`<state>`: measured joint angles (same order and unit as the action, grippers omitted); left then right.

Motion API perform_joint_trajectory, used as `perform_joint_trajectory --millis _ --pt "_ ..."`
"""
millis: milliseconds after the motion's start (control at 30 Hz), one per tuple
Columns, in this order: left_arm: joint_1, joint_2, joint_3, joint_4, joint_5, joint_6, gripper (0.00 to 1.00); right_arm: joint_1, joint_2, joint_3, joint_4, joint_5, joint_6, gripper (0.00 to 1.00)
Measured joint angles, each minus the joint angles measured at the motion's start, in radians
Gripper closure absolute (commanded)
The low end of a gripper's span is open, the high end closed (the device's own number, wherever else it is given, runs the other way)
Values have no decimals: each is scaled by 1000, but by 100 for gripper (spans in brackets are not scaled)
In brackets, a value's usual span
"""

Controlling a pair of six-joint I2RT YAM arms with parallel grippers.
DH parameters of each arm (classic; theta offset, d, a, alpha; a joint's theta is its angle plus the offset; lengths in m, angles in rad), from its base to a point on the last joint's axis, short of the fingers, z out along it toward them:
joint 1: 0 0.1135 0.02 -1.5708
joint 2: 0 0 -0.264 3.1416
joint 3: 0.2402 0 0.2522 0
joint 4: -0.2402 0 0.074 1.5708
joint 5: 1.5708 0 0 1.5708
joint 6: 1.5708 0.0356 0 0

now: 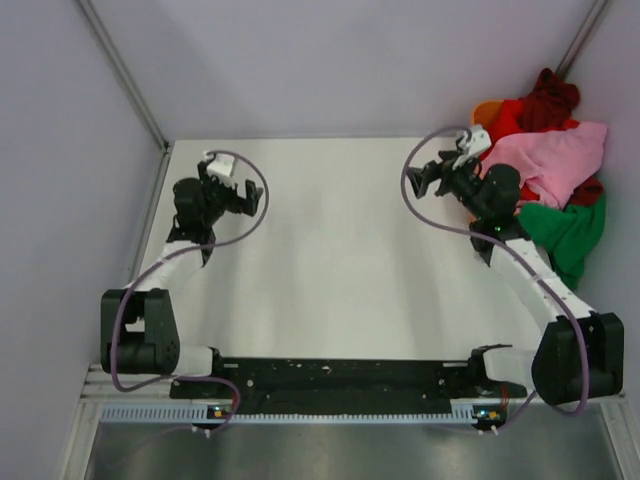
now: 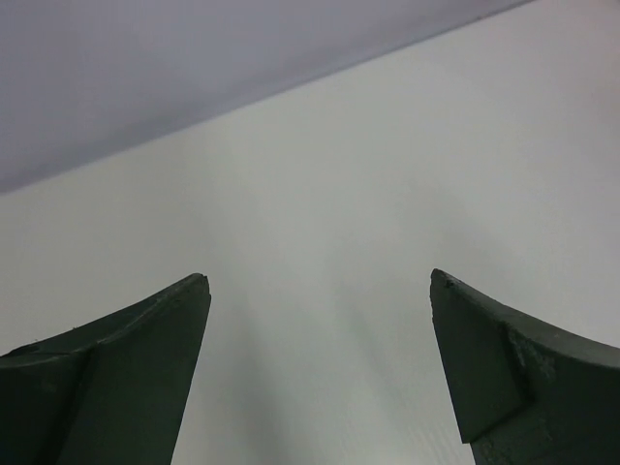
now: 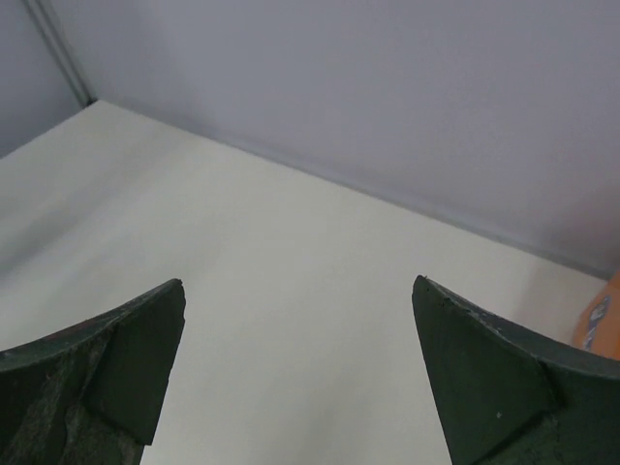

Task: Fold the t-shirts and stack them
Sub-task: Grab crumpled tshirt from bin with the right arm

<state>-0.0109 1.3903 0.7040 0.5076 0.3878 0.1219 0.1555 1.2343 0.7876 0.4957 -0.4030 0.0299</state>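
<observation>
A heap of t-shirts lies at the back right in the top view: a light pink shirt [image 1: 556, 160] on top, bright red [image 1: 508, 118] and dark maroon [image 1: 548, 98] behind it, green [image 1: 570, 232] in front. My right gripper [image 1: 428, 178] is open and empty, just left of the heap above the white table. Its wrist view [image 3: 298, 286] shows only bare table between the jaws. My left gripper [image 1: 238, 190] is open and empty at the back left. Its wrist view [image 2: 320, 281] shows only bare table.
An orange basket [image 1: 486, 110] peeks out under the heap, and its edge shows in the right wrist view [image 3: 599, 325]. Grey walls close the back and both sides. The white table [image 1: 330, 260] spreads between the arms.
</observation>
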Motion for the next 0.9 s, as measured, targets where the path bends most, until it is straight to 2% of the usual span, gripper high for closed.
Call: perform_joint_trajectory --millis 133,167,200,267,400,533,700,733,833,900 --pt "-13 8 250 -237 50 35 2 -32 26 340 -344 132 34 3" --pt "-23 18 303 -303 58 44 3 -66 33 385 -375 148 46 10" --pt "-34 31 354 -375 65 57 3 -114 47 441 -421 153 72 17" --pt "-56 63 440 -519 70 77 4 -251 80 542 -489 186 136 23" --pt "-81 108 538 -739 72 85 6 -466 164 597 -593 312 223 23" --pt "-81 120 570 -855 65 82 6 -529 281 634 -696 396 243 22" --pt "-80 133 594 -934 56 82 6 -561 448 777 -820 471 203 21" --pt "-80 139 600 -944 56 82 6 -564 480 815 -842 488 190 23" --pt "-80 157 619 -973 57 82 7 -565 538 878 -877 534 149 42" --pt "-80 164 626 -991 59 83 7 -564 558 894 -903 554 124 46"
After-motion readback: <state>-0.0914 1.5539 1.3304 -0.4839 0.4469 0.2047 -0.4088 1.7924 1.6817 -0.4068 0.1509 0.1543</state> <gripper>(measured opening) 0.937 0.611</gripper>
